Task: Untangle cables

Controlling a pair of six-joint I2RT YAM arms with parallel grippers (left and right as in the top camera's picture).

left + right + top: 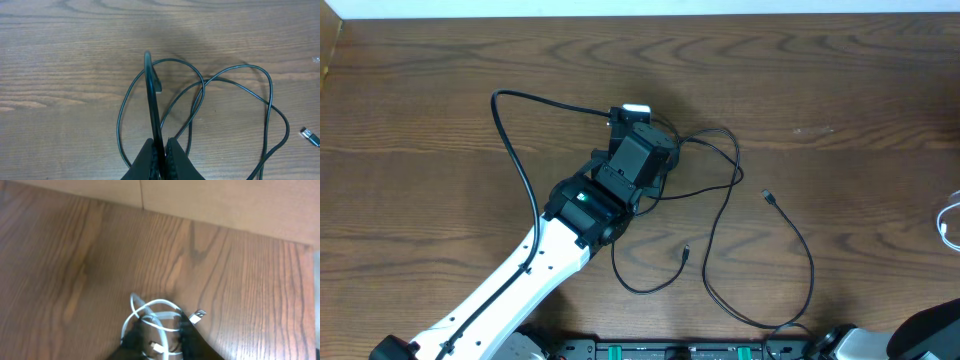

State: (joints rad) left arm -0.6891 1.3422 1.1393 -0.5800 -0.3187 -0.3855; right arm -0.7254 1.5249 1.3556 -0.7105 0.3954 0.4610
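Note:
The black cable (725, 190) lies in loose loops at the table's middle, with its small plug (767, 196) to the right. My left gripper (638, 150) sits over the loops. In the left wrist view it (160, 144) is shut on a strand of the black cable (150, 90), which stands up from the jaws above the other loops; the plug (310, 135) lies at the right. The white cable (948, 220) is a small coil at the table's right edge. In the right wrist view my right gripper (160, 330) is open with the white coil (157, 312) between its fingers.
Another end of the black cable (686, 254) lies near the front middle. The left arm (520, 280) crosses the front left of the table. Part of the right arm (930, 330) shows at the bottom right corner. A pale wall (225, 205) borders the table beyond the white coil.

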